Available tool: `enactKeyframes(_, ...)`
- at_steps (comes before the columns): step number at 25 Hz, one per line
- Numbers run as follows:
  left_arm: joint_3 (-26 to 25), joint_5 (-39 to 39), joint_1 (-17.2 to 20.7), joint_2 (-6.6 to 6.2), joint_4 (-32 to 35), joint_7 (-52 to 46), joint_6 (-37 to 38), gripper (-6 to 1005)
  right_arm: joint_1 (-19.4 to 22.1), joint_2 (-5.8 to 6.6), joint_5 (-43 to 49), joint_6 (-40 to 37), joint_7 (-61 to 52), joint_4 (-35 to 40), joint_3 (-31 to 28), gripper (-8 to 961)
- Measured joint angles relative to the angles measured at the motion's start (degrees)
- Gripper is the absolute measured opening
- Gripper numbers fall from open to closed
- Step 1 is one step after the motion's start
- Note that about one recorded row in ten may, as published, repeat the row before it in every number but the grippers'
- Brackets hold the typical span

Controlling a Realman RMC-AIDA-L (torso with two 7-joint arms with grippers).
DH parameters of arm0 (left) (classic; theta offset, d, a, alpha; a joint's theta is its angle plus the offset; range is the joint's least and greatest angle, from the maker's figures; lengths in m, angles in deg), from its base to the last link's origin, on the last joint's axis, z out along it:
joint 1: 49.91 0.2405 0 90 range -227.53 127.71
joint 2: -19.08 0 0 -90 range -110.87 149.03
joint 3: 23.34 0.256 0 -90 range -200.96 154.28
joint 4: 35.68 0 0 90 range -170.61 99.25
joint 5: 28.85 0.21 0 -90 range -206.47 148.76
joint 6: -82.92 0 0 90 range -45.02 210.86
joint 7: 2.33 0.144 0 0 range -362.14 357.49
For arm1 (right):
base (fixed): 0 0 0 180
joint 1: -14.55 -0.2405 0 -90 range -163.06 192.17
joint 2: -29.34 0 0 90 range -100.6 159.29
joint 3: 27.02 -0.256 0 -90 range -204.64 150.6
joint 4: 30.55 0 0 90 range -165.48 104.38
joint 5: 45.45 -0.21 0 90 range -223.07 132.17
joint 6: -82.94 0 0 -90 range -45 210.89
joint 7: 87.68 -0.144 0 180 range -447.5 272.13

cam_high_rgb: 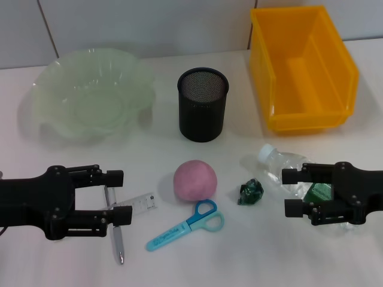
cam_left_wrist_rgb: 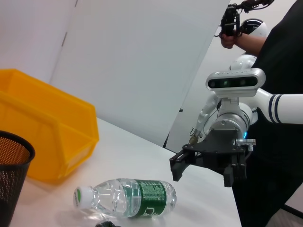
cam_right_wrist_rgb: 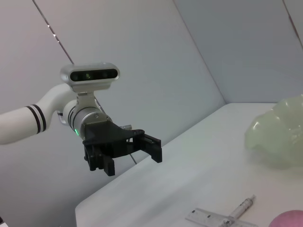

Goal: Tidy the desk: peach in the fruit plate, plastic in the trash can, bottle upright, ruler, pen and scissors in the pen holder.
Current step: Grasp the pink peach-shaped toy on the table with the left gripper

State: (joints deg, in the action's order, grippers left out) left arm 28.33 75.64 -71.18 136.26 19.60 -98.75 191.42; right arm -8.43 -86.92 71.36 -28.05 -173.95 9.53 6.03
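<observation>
A pink peach (cam_high_rgb: 194, 180) lies mid-table, with blue scissors (cam_high_rgb: 188, 225) just in front of it. The clear ruler (cam_high_rgb: 141, 203) and the pen (cam_high_rgb: 117, 233) lie to its left, under my left gripper (cam_high_rgb: 118, 196), which hovers open and holds nothing. Crumpled green plastic (cam_high_rgb: 251, 191) sits right of the peach. The clear bottle (cam_high_rgb: 285, 169) lies on its side, white cap toward the back. My right gripper (cam_high_rgb: 289, 192) hangs open above the bottle's body without touching it. Behind stand the green fruit plate (cam_high_rgb: 57, 101), black mesh pen holder (cam_high_rgb: 203, 106) and yellow trash can (cam_high_rgb: 311, 122).
The left wrist view shows the right gripper (cam_left_wrist_rgb: 201, 174) above the table beyond the lying bottle (cam_left_wrist_rgb: 127, 197). In the right wrist view the left gripper (cam_right_wrist_rgb: 133, 161) floats well above the table, with ruler (cam_right_wrist_rgb: 213, 219) and pen (cam_right_wrist_rgb: 242, 207) below.
</observation>
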Motion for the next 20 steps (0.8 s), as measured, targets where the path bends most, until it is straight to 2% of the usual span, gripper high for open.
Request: enactKeyframes(20,0.0,0.15,0.18,-0.02,-0.09,-0.14,0.3,806,0.14,0.08,0.61,0.01,0.58,0.0,-0.1,815)
